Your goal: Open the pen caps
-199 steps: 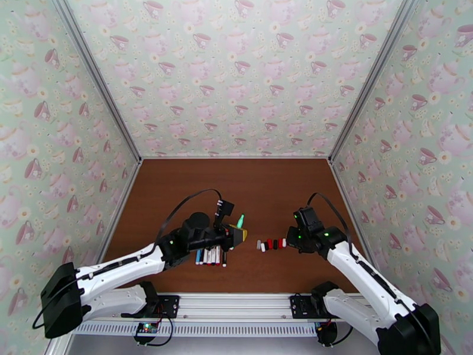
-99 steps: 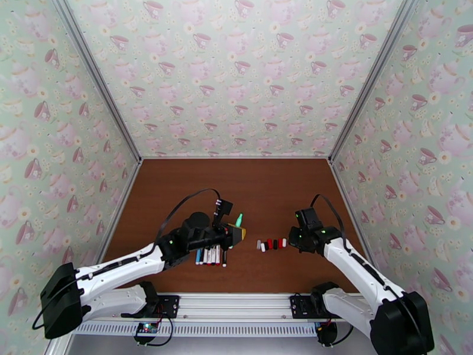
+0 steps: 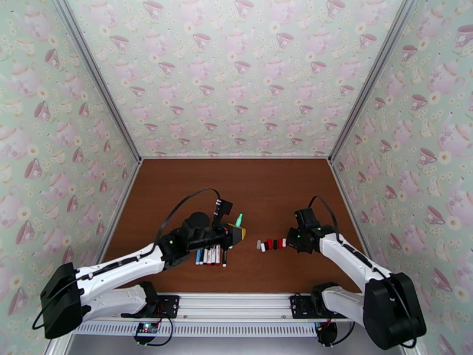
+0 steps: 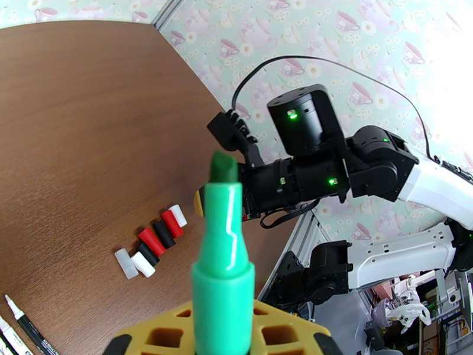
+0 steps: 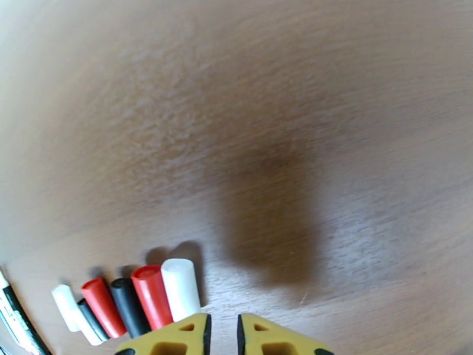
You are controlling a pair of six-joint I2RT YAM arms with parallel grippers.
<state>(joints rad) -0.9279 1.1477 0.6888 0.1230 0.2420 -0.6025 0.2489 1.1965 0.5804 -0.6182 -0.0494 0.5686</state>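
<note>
Pen caps point(image 3: 272, 244) lie in a row on the tabletop point(image 3: 236, 184), just beside the right tool point(image 3: 290, 242), whose fingers are slightly apart. The left tool point(image 3: 236, 235) clamps an uncapped green pen point(image 3: 239, 220) near the other pens point(image 3: 210, 255).

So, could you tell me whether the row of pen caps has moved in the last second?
No. The row of pen caps sits in the same place, just as far from the table's near edge and from the laid-out pens.

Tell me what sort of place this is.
Probably a robot test booth: teacup-wallpaper panels in aluminium framing enclose a brown table, with two arms bolted to a rail.
</note>
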